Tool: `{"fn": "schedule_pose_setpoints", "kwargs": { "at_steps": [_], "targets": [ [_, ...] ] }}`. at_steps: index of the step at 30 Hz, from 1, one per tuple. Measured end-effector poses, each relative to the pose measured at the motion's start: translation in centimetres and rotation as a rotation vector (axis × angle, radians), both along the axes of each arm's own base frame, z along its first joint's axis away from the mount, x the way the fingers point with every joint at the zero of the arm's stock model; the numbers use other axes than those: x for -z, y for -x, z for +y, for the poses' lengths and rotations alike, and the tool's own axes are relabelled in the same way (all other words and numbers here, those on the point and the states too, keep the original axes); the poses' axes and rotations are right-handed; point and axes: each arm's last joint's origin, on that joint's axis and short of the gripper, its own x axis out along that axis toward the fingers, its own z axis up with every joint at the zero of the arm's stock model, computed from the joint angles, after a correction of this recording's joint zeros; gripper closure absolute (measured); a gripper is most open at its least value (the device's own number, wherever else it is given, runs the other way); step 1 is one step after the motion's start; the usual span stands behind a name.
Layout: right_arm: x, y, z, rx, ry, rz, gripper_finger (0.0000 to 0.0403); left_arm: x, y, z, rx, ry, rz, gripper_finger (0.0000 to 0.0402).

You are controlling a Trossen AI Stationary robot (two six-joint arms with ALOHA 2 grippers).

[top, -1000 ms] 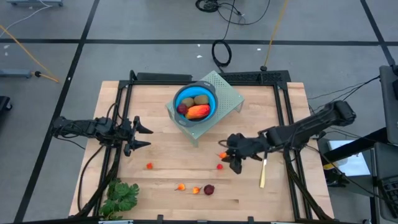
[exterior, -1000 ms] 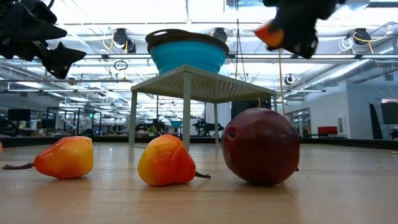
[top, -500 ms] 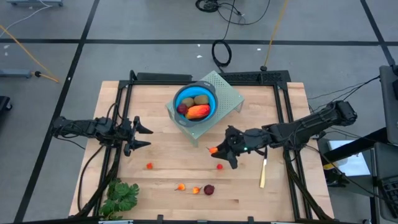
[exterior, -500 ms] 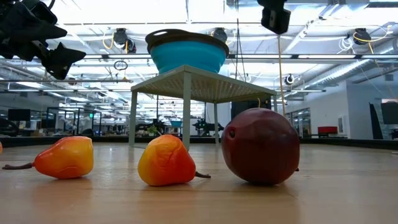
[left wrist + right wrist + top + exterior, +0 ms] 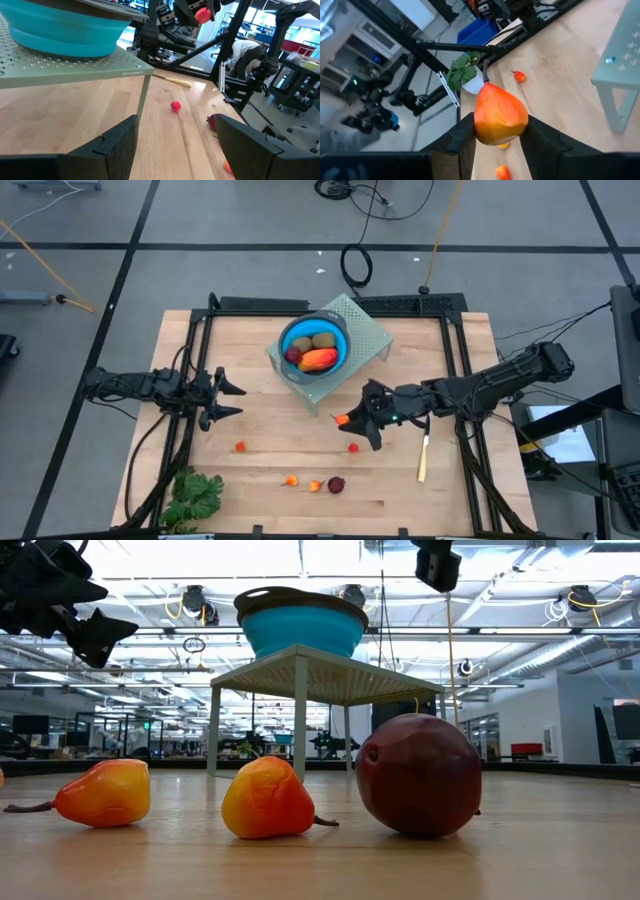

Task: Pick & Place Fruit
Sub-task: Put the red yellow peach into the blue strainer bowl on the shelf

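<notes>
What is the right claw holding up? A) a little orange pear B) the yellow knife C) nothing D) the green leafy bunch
A: the right claw is pinched on a little orange pear, lifted above the wooden table.

Both arms are dark, nearly black, built of slim jointed segments. At the middle left of the high view, the left arm (image 5: 150,386) is thin, with thin black cables looping along it, and ends in the left gripper (image 5: 232,400), two pointed black fingers. At the middle right of the same view, the right arm (image 5: 480,388) is bulkier, with a rounded block at its far joint and a small green light near the wrist, and ends in the right gripper (image 5: 350,422). In the wrist views the fingers (image 5: 115,145) are matte black, angular plates with bevelled edges and flat inner faces.
</notes>
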Motion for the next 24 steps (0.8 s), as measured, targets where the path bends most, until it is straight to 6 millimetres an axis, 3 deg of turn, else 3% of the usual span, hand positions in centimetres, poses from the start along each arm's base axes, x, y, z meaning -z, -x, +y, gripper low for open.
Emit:
{"fn": "schedule_pose_setpoints", "kwargs": {
  "at_steps": [9, 24],
  "targets": [
    [0.01, 0.00, 0.03, -0.088, 0.304, -0.061, 0.0273, 0.00, 0.00, 0.00, 0.000, -0.001, 0.000, 0.0135],
    [-0.02, -0.03, -0.11, -0.246, 0.970, -0.169, 0.0273, 0.01, 0.00, 0.01, -0.001, 0.002, 0.001, 0.0135]
  ]
}}
